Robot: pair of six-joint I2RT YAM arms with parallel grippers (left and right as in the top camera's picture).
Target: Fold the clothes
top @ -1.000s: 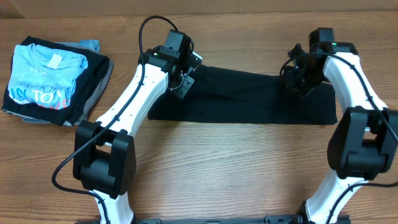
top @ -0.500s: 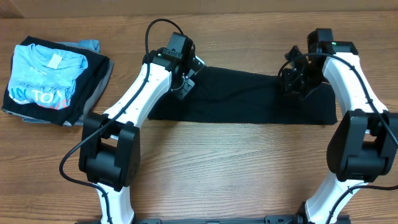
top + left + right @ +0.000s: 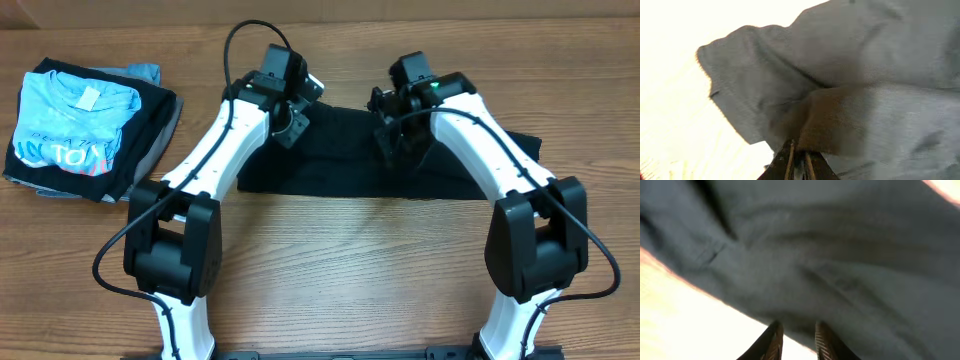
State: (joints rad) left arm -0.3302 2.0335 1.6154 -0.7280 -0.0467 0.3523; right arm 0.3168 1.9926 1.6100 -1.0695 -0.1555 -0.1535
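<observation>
A black garment lies spread in a long band across the far middle of the table. My left gripper is at the garment's left end and is shut on a pinch of the cloth; the left wrist view shows the jaws closed, with grey-black fabric bunched over them. My right gripper is over the middle of the garment. In the right wrist view its fingers are apart and empty above the cloth's edge.
A stack of folded clothes, with a light blue printed shirt on top, sits at the far left of the wooden table. The arm bases stand at the near edge.
My right gripper has swung from the garment's right end leftward to its middle, and the cloth's right part has stayed in place. My left gripper has stayed at the left end.
</observation>
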